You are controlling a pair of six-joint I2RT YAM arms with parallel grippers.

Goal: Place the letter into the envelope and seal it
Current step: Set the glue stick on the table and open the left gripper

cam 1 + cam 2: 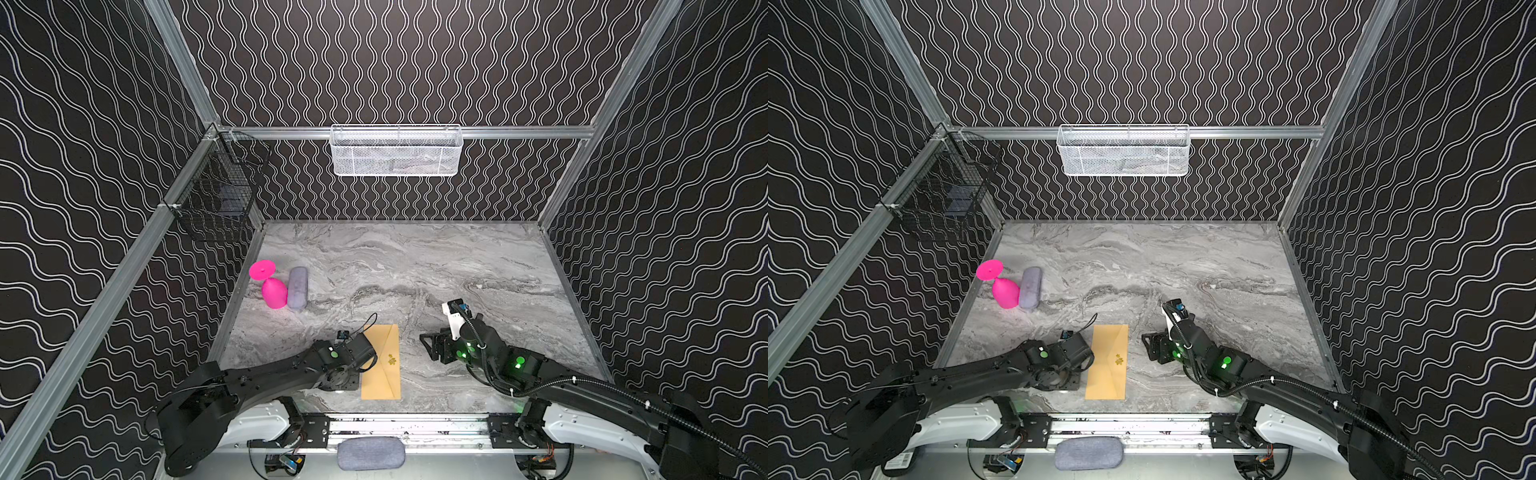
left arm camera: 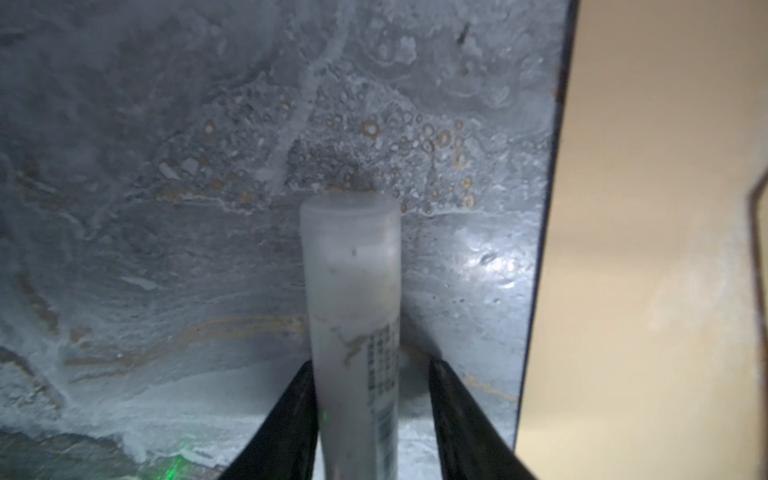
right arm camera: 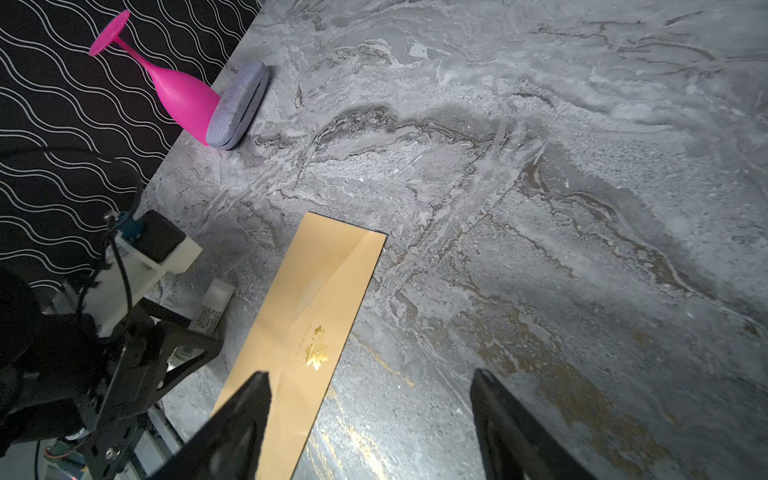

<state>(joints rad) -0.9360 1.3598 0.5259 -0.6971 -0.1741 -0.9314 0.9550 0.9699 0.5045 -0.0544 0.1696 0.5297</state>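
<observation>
While both arms sit low over the grey marbled tabletop [image 1: 415, 266], I see the long kraft-brown paper envelope [image 1: 381, 365] lying flat near the front edge, between them, its long side running away from me. Its pointed flap is folded down, with the small gold sticker [image 1: 391, 360] at the tip. My left gripper [image 2: 370, 365] is just beside the envelope's left long edge, fingers parted around a white translucent plastic tube [image 2: 353, 291]. In the left wrist view one finger touches the tube and the other stands clear of it, so nothing is clamped. My right gripper [image 3: 370, 399] sits apart to the envelope's right, fingers spread wide and holding nothing. At the table's far left a bright pink plastic goblet [image 1: 272, 286] lies on its side, touching a grey fabric oval case [image 1: 297, 289].
</observation>
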